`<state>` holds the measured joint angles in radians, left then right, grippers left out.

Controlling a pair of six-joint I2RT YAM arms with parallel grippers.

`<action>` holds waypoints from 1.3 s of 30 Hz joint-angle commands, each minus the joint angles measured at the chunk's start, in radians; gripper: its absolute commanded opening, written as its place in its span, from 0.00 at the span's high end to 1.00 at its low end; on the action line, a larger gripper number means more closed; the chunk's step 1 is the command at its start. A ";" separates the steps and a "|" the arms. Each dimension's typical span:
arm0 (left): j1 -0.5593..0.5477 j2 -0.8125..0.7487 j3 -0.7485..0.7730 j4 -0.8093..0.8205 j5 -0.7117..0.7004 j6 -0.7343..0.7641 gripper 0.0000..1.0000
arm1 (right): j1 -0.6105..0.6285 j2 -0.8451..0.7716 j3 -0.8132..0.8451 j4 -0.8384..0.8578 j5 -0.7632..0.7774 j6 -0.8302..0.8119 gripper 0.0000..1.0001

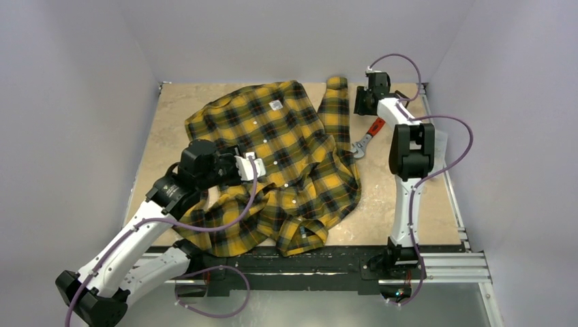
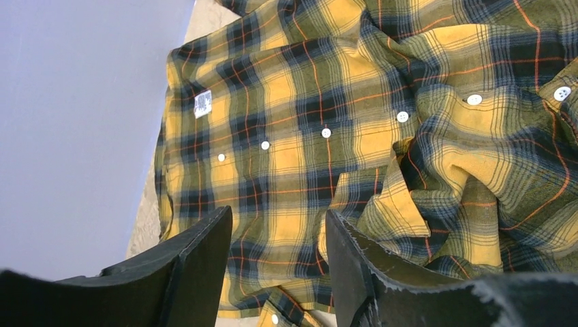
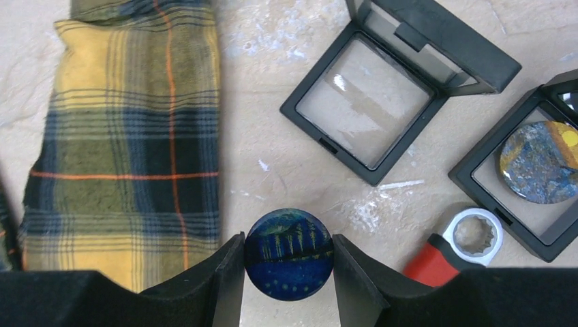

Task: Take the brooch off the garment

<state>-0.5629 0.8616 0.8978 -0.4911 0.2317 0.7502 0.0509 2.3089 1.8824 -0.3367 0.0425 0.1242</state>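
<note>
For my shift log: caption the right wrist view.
Right hand grips round blue brooch near plaid sleeve and an empty open case.

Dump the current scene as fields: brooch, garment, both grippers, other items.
brooch: round, dark blue, off the garment, held between the right gripper's fingers
garment: plaid shirt, crumpled on the table
right gripper: shut on brooch, over bare table
left gripper: open, empty, above garment
other: empty open case; second case holding a disc; red-handled wrench

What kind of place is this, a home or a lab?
Most likely a robot test cell in a lab: plain walls box in the table, a left arm and right arm are bolted to a metal rail, and the plaid shirt looks staged.
</note>
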 commanded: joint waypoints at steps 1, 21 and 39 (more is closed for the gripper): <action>0.008 0.011 0.043 0.009 0.017 -0.023 0.48 | -0.004 0.007 0.076 0.045 0.073 0.068 0.68; 0.037 0.020 0.027 0.010 0.049 -0.032 0.50 | -0.005 0.071 0.122 0.121 0.188 0.140 0.70; 0.055 0.063 0.036 0.008 0.076 -0.048 0.51 | -0.008 0.139 0.208 0.160 0.242 0.158 0.70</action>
<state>-0.5179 0.9127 0.8978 -0.4961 0.2802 0.7212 0.0498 2.4359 2.0197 -0.2268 0.2531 0.2691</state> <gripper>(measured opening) 0.497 0.489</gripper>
